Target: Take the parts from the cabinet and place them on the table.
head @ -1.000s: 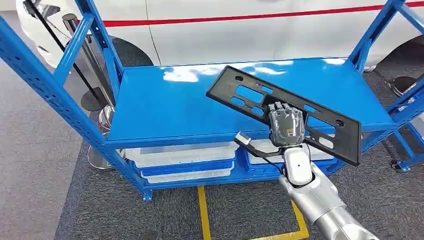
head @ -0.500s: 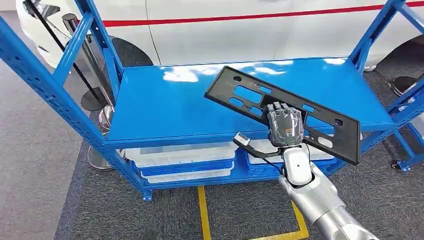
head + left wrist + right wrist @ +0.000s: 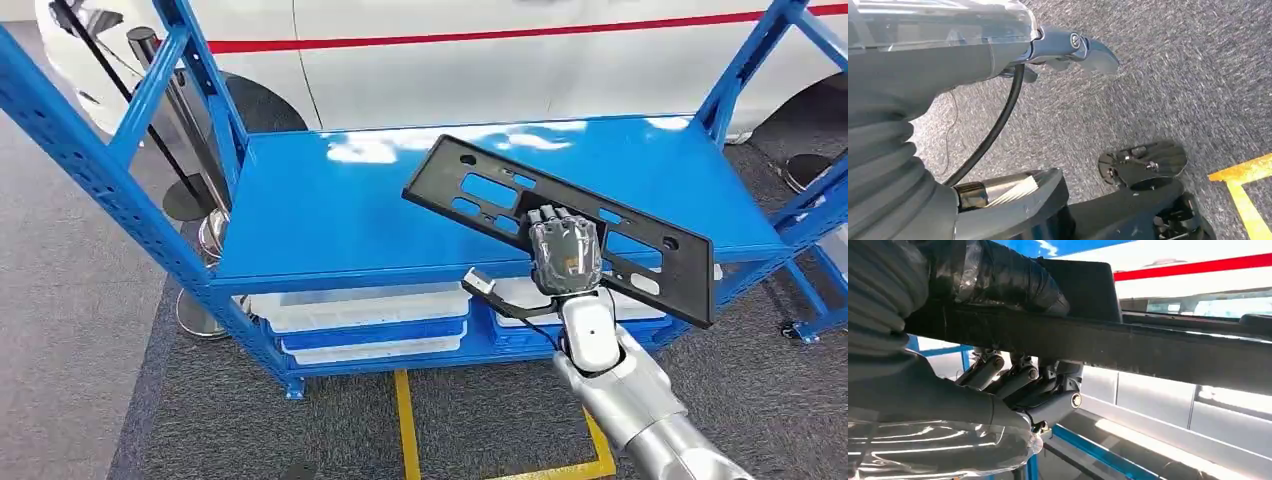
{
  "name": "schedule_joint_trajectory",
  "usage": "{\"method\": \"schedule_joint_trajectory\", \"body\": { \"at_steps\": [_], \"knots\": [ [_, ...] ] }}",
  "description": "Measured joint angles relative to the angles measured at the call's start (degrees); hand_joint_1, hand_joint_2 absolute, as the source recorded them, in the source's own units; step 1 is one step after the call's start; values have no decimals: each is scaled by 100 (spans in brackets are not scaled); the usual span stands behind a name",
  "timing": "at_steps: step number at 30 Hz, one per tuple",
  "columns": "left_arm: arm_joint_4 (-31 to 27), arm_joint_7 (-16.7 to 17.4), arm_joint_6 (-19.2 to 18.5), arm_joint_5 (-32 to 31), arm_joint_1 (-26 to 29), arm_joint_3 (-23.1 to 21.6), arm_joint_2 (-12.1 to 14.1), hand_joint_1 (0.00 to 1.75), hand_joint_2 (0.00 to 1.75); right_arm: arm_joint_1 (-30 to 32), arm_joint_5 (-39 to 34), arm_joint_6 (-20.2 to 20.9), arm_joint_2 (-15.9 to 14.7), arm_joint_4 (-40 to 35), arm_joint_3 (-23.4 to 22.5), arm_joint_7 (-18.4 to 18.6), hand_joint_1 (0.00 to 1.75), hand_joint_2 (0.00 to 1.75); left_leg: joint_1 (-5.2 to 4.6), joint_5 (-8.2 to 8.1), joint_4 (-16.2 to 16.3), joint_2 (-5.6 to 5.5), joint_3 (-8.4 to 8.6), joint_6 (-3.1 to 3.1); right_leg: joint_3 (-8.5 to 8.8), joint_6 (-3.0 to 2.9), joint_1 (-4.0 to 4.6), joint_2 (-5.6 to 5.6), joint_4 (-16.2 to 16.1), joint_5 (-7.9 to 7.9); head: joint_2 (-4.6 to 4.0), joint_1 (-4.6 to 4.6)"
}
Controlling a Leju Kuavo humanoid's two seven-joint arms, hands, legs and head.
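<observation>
So the right hand (image 3: 567, 255) sits a bit right of centre in the head view, clamped on a long black plastic frame (image 3: 560, 225) with rectangular cutouts, kind of like a plate holder. The frame runs diagonally from the middle of the shot down toward the right edge, held up over the front right part of the blue shelf (image 3: 340, 210), tilted, not resting flat on it. In the right wrist view you can see the thumb wrapped over one side of the frame (image 3: 1148, 347) and the darker fingers (image 3: 1013, 377) curled against the other side, so it's a solid grip. The left hand (image 3: 1075, 47) is in the left wrist view at the top of the frame, over grey carpet (image 3: 1173, 85), but I honestly can't tell whether its fingers are apart or together. White trays (image 3: 365, 305) sit on the lower level of the rack, and a white car with a red stripe (image 3: 500, 40) fills the top of the head view.
</observation>
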Motion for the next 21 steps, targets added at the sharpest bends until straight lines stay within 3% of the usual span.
{"method": "schedule_joint_trajectory", "body": {
  "at_steps": [1,2,3,5,6,8,10,11,12,13,14,16,17,18,21],
  "knots": [
    [0,-2,0,2,-4,0,2,0,175,-12,-2,0,0,0,0,-46,175,175,13,-28,69,-3,-34,-69,201,61,-33,-4,-453,31,0,2],
    [0,0,4,7,-13,2,11,0,175,-24,-2,-2,13,4,0,-120,175,175,-3,-22,102,-18,-88,-129,236,6,62,49,-437,17,0,22],
    [0,0,7,9,-11,2,4,0,175,-22,-2,-7,22,9,0,-191,175,175,-15,3,111,-22,-84,-170,178,-94,51,77,-402,48,0,7],
    [0,2,11,15,-3,2,4,0,175,-15,-2,-7,22,44,0,-298,175,175,-11,66,104,-38,-113,-252,116,-160,83,77,-381,45,0,7],
    [0,7,13,17,12,4,7,0,175,-13,0,-7,28,61,0,-326,175,175,-2,79,105,-37,-151,-285,78,-228,56,71,-395,85,0,9],
    [2,9,15,26,16,9,11,0,175,-17,-2,-7,66,77,-4,-370,175,175,4,-321,480,-18,-290,-292,-9,-354,53,64,-408,164,0,2],
    [2,9,17,35,4,13,11,0,175,-16,-2,-7,77,98,-4,-381,175,175,-11,-943,1377,-20,-553,-292,-110,-441,105,50,-405,233,0,-2],
    [0,9,17,35,-2,17,11,0,175,-14,-2,-7,77,116,-4,-394,175,175,-13,-1108,1720,-19,-633,-281,-154,-457,138,37,-398,263,0,-2],
    [0,9,18,35,-7,20,11,0,175,-14,-2,-7,77,133,-4,-400,175,175,-19,-1134,1891,-19,-633,-264,-200,-463,164,32,-385,292,0,-2],
    [0,9,17,35,-8,22,11,0,175,-14,-2,-7,76,146,-4,-413,175,175,-32,-1039,1824,-19,-522,-234,-243,-472,188,28,-374,317,0,0],
    [2,9,17,35,-5,22,11,0,175,-14,-2,-7,79,157,-7,-437,175,175,-53,-846,1489,-19,-270,-186,-282,-472,211,29,-366,342,0,-2],
    [0,9,17,35,-13,22,15,0,175,-18,-2,-7,81,168,-15,-475,175,175,-128,-538,488,-32,386,-35,-314,-467,238,32,-364,393,0,-2],
    [0,9,20,35,-28,24,39,0,175,-23,-2,-9,87,166,-22,-475,175,175,-151,-668,168,-29,568,32,-337,-440,265,26,-366,419,0,7],
    [0,7,26,35,-29,24,39,0,175,-39,-2,-9,90,173,-37,-457,175,175,-166,-632,67,-32,605,-12,-350,-404,241,25,-365,461,0,7],
    [0,9,26,33,-23,26,39,0,175,-46,-2,-9,101,184,-44,-427,175,175,-195,-511,7,-33,555,14,-353,-280,218,29,-439,597,0,4]
  ]
}}
